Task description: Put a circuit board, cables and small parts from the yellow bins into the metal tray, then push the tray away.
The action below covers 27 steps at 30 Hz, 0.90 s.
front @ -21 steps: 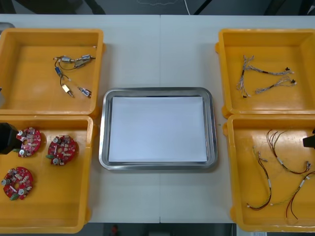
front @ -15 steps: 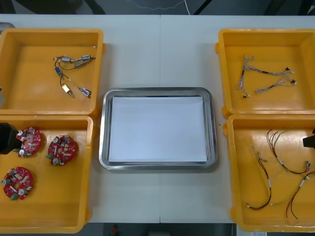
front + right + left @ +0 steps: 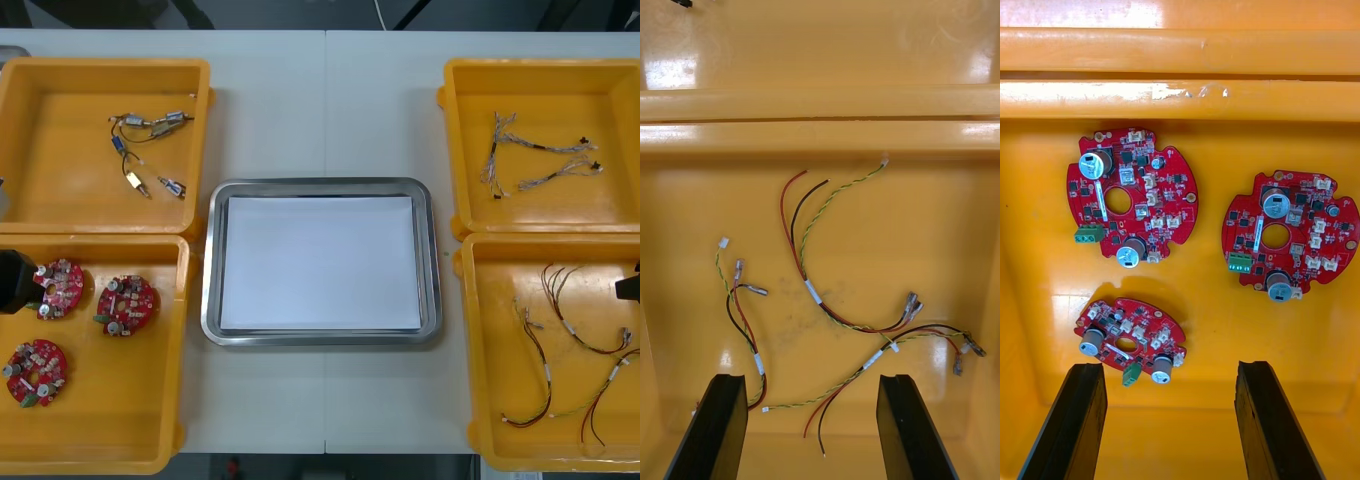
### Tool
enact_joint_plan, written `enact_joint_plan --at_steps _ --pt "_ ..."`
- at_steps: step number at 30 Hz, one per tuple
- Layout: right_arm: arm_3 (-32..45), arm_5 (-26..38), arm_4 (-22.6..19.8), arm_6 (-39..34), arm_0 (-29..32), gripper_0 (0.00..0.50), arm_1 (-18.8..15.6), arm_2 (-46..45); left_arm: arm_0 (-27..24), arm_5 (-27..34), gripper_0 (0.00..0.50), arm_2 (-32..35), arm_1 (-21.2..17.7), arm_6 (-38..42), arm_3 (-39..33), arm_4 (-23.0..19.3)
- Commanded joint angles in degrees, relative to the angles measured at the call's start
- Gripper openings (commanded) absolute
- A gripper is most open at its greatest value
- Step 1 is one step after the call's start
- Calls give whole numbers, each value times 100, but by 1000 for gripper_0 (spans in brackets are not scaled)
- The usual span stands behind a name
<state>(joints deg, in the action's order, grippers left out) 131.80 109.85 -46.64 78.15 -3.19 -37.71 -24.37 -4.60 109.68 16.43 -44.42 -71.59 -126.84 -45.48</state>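
1. the left tool (image 3: 14, 281) hangs at the outer edge of the near-left bin (image 3: 185, 400), just beside three round red boards (image 3: 127, 305).
2. its fingers (image 3: 1071, 424) stand wide apart with nothing between them; one of the boards lies close ahead of the fingertips, and the other two lie farther on, side by side, none touching another.
3. the right tool (image 3: 628, 287) sits at the outer edge of the near-right bin (image 3: 465, 350), above loose cables (image 3: 565, 365) in red, black and yellow-green.
4. its fingers (image 3: 715, 427) are likewise spread and grip nothing; the cables sprawl over the bin floor beneath and beyond them.
5. the tray (image 3: 208, 290), shiny at the rim and white inside, rests in the middle of the desk (image 3: 325, 110), between the left and right bins and just beside the near-left bin.
6. small metal parts (image 3: 150, 150) lie in the far-left bin (image 3: 105, 70); pale twisted cables (image 3: 540, 155) lie in the far-right bin (image 3: 540, 68).
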Motion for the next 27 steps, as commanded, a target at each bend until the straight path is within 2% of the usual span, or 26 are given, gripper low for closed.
enact_joint_plan --at_steps 1,27 --pt "171 15 24 -28 100 500 -202 -147 82 32 500 141 -234 -259 -156 13" --pt "171 15 24 -28 100 500 -202 -147 82 32 500 141 -234 -259 -156 13"
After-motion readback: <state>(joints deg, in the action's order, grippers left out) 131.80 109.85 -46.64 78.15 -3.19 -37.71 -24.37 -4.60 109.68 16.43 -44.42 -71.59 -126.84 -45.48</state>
